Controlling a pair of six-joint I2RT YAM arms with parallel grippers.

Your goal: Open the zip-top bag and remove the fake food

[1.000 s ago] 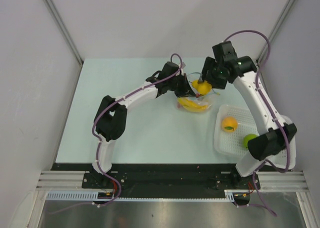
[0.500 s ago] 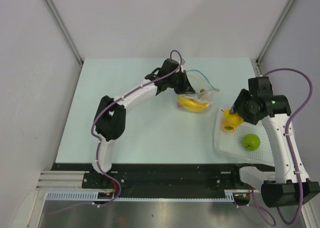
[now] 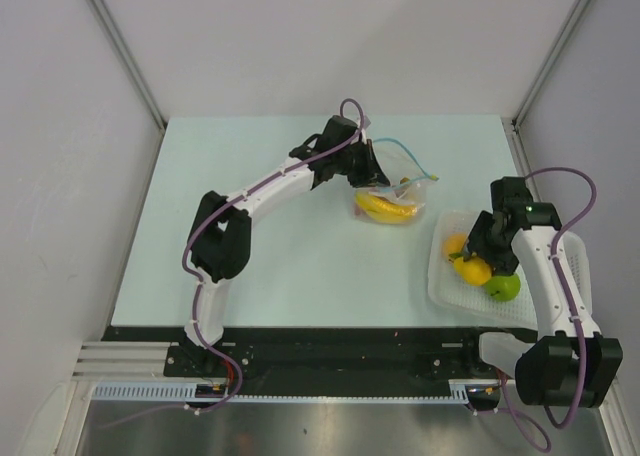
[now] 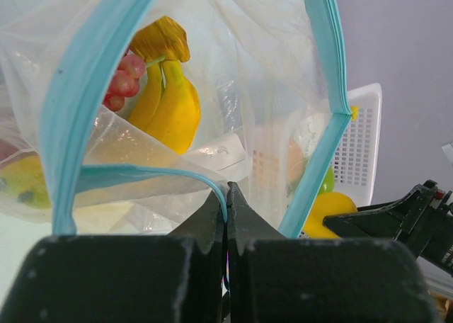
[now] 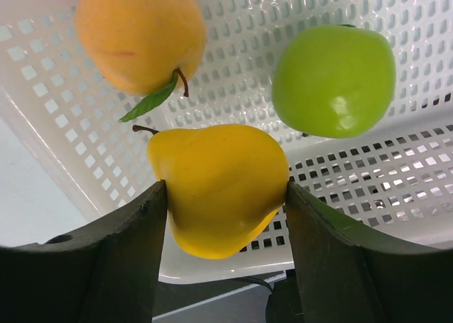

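The zip-top bag [image 3: 398, 188] lies at the table's far middle with its mouth held open. My left gripper [image 4: 227, 195] is shut on the teal zip strip [image 4: 68, 132]. Inside the bag I see a banana [image 4: 168, 96] and a red berry cluster [image 4: 120, 88]. My right gripper [image 5: 225, 206] is shut on the yellow pear [image 5: 219, 188], just above the white basket's floor [image 5: 396, 174]. An orange with a green leaf [image 5: 140, 32] and a green apple [image 5: 334, 78] lie in the basket close by the pear.
The white perforated basket [image 3: 572, 266] stands at the right, near the table's front edge. The left arm [image 3: 270, 188] arches across the table's middle to the bag. Grey walls close in the table on three sides.
My right arm has carried the pear from the bag's mouth over to the basket and lowered it between the orange and apple. The left gripper has kept its hold on the bag.
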